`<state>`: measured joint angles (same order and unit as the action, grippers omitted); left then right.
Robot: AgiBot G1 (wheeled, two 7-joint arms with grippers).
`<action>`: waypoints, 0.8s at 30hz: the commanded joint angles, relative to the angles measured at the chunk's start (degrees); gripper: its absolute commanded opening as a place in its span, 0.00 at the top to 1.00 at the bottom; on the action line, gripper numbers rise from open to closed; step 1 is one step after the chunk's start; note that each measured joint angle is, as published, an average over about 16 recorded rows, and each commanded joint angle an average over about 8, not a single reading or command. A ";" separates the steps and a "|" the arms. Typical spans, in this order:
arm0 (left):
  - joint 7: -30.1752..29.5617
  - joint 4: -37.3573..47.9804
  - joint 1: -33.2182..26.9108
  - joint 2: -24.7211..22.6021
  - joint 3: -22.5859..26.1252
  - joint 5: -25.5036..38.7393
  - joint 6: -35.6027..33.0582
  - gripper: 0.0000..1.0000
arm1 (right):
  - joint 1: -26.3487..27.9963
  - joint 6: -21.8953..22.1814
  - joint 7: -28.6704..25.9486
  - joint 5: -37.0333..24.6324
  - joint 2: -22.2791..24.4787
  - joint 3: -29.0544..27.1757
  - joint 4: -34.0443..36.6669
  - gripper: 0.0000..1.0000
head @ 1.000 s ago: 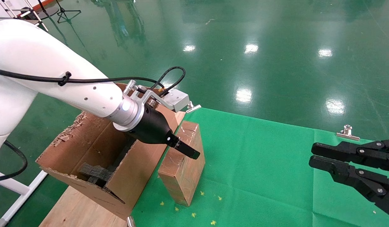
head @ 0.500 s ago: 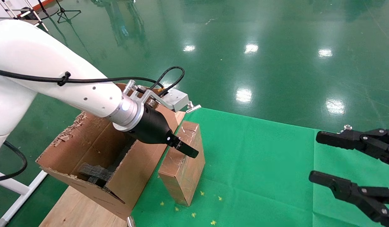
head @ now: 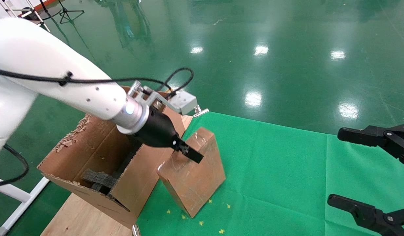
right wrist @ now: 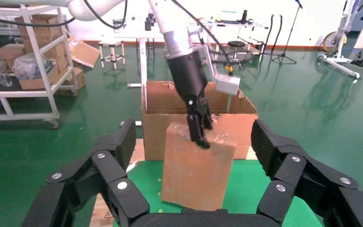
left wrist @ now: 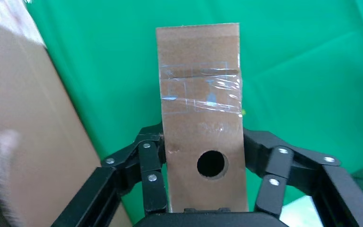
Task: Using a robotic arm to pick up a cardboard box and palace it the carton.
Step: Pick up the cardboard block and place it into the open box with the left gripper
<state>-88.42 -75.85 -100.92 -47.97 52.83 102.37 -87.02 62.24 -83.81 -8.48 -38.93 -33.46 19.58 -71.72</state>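
The cardboard box (head: 193, 178) is a slim, closed brown block with flat faces and glossy clear tape that catches the light; in the left wrist view its narrow side (left wrist: 202, 142) shows one round punched hole and a strip of wrinkled tape. It is tilted, with its lower near corner touching or just above the green cloth (head: 280, 170), just to the right of the carton (head: 100, 157).

The left end effector (head: 192, 154), a black two-finger linkage on the robotic arm (head: 57, 82), pinches the box across its narrow width near the upper end. The left wrist view shows one black finger (left wrist: 152, 179) pressed against each broad face. Behind the black body sit a silver wrist ring, a grey camera block (head: 183, 102) and a looping black cable (head: 179, 78).

The carton is large, long and open-topped, made of brown corrugated board with ragged, torn, flaky edges. Rough black foam blocks (head: 98, 180) lie inside at its near end. It stands on a pale wooden board (head: 84, 219) at the left of the bench.

The cloth is smooth and matte, with small yellow star marks (head: 202, 223) near the box. Silver clips (head: 200, 112) hold its far edge.

The right end effector (head: 372, 173), all black, hangs over the right side of the cloth, well apart from the box, its two fingers spread wide. Beyond the bench lies a shiny green floor (head: 287, 49) with bright reflections.
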 commanded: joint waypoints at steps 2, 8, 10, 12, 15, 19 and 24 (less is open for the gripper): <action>2.82 0.49 -1.17 0.78 -0.63 -0.99 0.37 1.00 | 0.00 0.00 0.00 0.00 0.00 0.00 0.00 0.00; 12.44 7.00 -6.89 4.27 -5.54 -6.39 1.52 1.00 | 0.00 0.00 0.00 0.00 0.00 0.00 0.00 0.00; 16.34 10.17 -9.44 5.43 -7.09 -7.05 2.13 1.00 | 0.00 0.00 0.00 0.00 0.00 0.00 0.00 0.00; 20.59 13.50 -12.05 6.61 -8.28 -6.88 2.74 1.00 | 0.00 0.00 0.00 0.00 0.00 0.01 0.00 0.00; 27.41 18.94 -15.76 8.40 -9.35 -5.65 3.35 1.00 | 0.00 0.00 0.00 0.00 0.00 0.01 0.00 0.00; 36.93 26.49 -19.52 10.44 -9.09 -2.18 3.89 1.00 | 0.00 0.00 0.00 0.01 0.00 0.01 0.00 0.00; 47.16 36.43 -21.07 11.62 -6.74 3.28 4.61 1.00 | 0.00 0.00 0.01 0.01 0.00 0.01 0.00 0.00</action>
<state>-42.60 -39.17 -120.95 -37.09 46.14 105.09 -82.04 62.25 -83.81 -8.48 -38.92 -33.45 19.59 -71.72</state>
